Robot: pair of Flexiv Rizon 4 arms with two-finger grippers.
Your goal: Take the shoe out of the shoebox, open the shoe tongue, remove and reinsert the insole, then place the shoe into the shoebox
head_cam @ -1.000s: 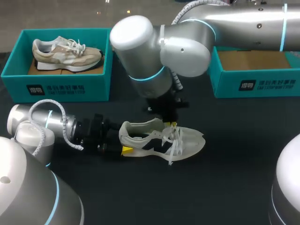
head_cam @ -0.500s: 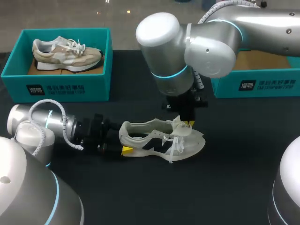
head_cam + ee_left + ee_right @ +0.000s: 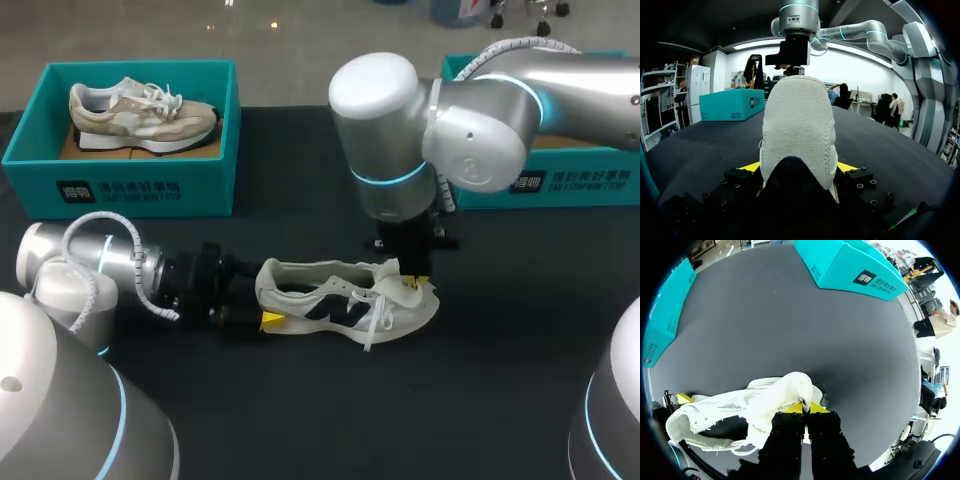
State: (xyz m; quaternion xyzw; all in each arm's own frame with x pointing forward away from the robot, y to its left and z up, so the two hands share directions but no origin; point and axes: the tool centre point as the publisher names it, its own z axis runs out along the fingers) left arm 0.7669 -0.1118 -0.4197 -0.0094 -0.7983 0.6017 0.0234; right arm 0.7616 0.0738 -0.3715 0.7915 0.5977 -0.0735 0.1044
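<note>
Hands [image 3: 265,318] [image 3: 415,283] x2, shoes [image 3: 345,300] [image 3: 140,115] x2, boxes [image 3: 120,190] [image 3: 570,182] x2

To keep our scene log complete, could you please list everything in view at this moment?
white shoe: 1, white with dark side marks, on its sole at mid-table
tan shoe: 1, beige and white, inside the left box
box: 2, teal, at the table's far edge; left box, right box
table: 1, black, under everything
arm: 2, silver with blue rings; left arm low at the heel side, right arm above the toe side
left tool: 1, yellow tips, clamped on the white shoe's heel
right tool: 1, yellow tips, pinching the shoe's tongue
</note>
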